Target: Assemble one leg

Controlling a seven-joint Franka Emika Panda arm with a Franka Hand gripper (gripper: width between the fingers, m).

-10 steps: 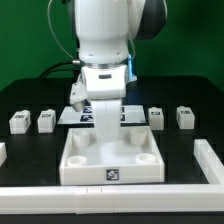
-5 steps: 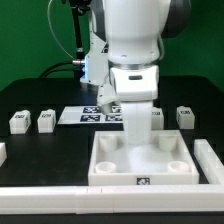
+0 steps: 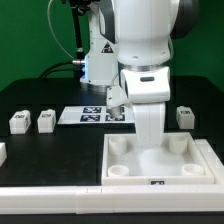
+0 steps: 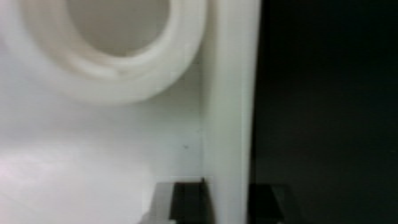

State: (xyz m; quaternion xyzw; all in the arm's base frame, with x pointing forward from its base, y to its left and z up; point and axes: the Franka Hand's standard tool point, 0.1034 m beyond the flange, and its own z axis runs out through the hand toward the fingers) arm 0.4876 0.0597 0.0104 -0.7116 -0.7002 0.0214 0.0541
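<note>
The large white tray (image 3: 128,168) with round corner sockets sits at the front of the exterior view's right. My gripper (image 3: 150,133) stands over its back part, shut on its wall. In the wrist view the thin white wall (image 4: 228,100) runs between my dark fingers (image 4: 189,205), beside a round socket (image 4: 107,45); the gripper (image 4: 231,206) straddles it. Small white tagged legs lie on the black table: two at the left (image 3: 19,121) (image 3: 46,120) and one at the right (image 3: 185,116). Any fourth leg is hidden behind the arm.
The marker board (image 3: 82,116) lies flat behind the arm. A white rail (image 3: 50,195) runs along the table's front edge, with a short piece at the far left (image 3: 3,152). The tray lies close to the front rail.
The arm and the tray held in its gripper have slid steadily toward the exterior view's right, from the front middle to the front right corner. The legs have not moved.
</note>
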